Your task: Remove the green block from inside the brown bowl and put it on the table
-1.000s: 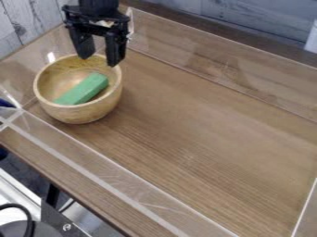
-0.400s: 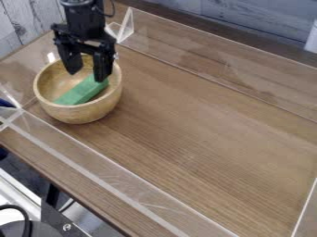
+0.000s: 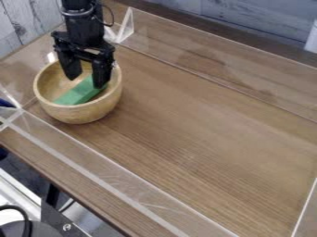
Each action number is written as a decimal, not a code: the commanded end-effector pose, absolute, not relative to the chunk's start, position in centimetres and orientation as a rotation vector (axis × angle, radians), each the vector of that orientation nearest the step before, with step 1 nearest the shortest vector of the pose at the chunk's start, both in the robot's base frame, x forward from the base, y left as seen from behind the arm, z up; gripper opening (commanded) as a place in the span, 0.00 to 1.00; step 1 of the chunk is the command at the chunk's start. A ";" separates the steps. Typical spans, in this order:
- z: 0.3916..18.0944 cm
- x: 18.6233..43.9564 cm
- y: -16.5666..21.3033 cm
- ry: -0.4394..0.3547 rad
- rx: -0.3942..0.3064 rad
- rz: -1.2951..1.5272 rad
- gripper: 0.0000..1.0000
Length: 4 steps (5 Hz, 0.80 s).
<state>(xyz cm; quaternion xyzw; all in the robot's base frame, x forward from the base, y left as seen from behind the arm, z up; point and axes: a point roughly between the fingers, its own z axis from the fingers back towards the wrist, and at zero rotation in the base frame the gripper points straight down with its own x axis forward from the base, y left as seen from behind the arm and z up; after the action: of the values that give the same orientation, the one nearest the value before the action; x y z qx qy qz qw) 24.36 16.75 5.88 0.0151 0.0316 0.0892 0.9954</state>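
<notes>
The brown bowl sits at the left of the table. Inside it lies the green block, partly covered by my gripper. My black gripper points straight down into the bowl with its fingers open on either side of the block's upper end. The fingertips reach below the rim; whether they touch the block cannot be told.
Low clear acrylic walls edge the tabletop along the front and back. A pale wall panel stands behind the far left corner. Bare wood stretches to the right of the bowl.
The gripper has dropped from above the bowl's far rim down into the bowl, shifting slightly left over the green block. Its jaws stayed open. Bowl and block have not moved.
</notes>
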 end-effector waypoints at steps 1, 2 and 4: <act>6.4 24.7 17.8 0.031 0.059 0.191 1.00; 5.9 24.8 18.0 0.036 0.061 0.193 1.00; 5.4 24.9 18.1 0.042 0.061 0.199 0.00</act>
<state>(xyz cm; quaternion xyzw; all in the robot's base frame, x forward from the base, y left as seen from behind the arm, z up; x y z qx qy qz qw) 24.52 17.42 4.59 0.0205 0.0351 0.0942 0.9947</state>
